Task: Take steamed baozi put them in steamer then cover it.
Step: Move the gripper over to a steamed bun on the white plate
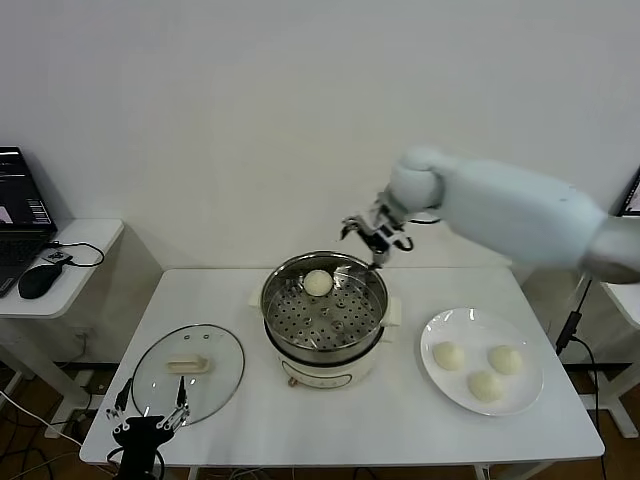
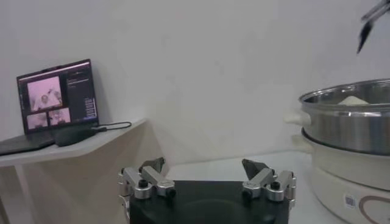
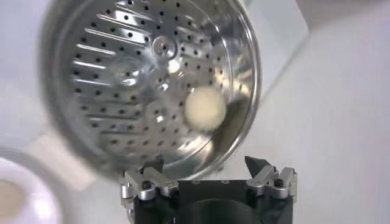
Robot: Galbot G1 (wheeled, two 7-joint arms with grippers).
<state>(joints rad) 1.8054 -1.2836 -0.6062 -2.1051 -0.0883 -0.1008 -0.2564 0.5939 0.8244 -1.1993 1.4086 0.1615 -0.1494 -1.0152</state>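
One cream-white baozi (image 1: 318, 283) lies on the perforated tray at the far side of the steel steamer (image 1: 290, 318), and shows in the right wrist view as a baozi (image 3: 205, 108) inside the steamer (image 3: 109, 79). My right gripper (image 1: 372, 235) hangs open and empty above the steamer's far right rim. Three more baozi (image 1: 484, 385) rest on the white plate (image 1: 436, 330) at the right. The glass cover (image 1: 225, 352) with its cream handle lies flat at the table's front left. My left gripper (image 1: 150, 415) is parked open at the front edge beside the cover.
A side table (image 1: 85, 240) with a laptop (image 1: 20, 215) and a mouse (image 1: 38, 281) stands to the left. A cable (image 1: 575, 320) hangs off the right. The steamer (image 2: 347, 125) fills the side of the left wrist view.
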